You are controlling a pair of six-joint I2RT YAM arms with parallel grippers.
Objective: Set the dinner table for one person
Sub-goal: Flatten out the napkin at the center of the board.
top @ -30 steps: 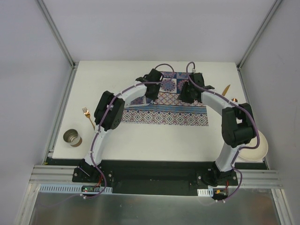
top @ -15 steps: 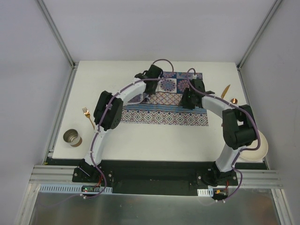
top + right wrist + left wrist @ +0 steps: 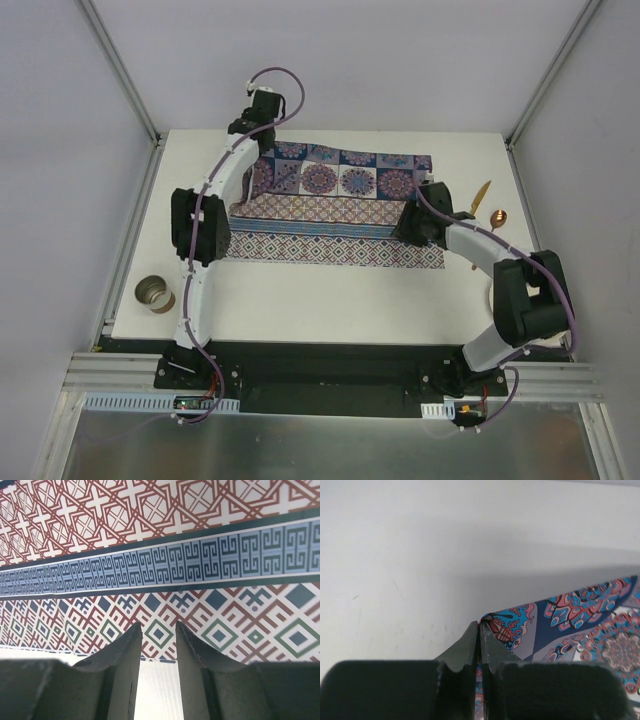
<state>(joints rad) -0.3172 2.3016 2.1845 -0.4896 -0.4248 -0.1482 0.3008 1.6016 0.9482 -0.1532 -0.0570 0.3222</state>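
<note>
- A tin can (image 3: 155,294) stands on the counter (image 3: 300,290), well off the near left corner of the placemat (image 3: 330,205) and close to the counter's left rail.
- The counter is a wide white top edged by metal rails. It lies under the placemat and shows bare on every side of it, most of all on the near side.
- The right arm (image 3: 470,245) bends in from the right of the placemat and ends low over its near right part.
- The right jaws stand partly open with nothing between them. In the wrist view their fingers (image 3: 122,655) hang over the placemat's near edge, with white counter showing in the gap.
- A gold knife (image 3: 484,192) lies just right of the placemat's right edge, apart from it. A small copper-coloured piece (image 3: 499,214) sits beside the knife, too small to name.
- The placemat lies spread flat across the middle of the counter, with red lattice bands near and blue medallion squares far.
- The left arm (image 3: 205,225) stretches up along the placemat's left end to its far left corner.
- The left jaws are closed on that far left corner, the cloth pinched between their tips. The corner looks raised, casting a shadow on the counter.
</note>
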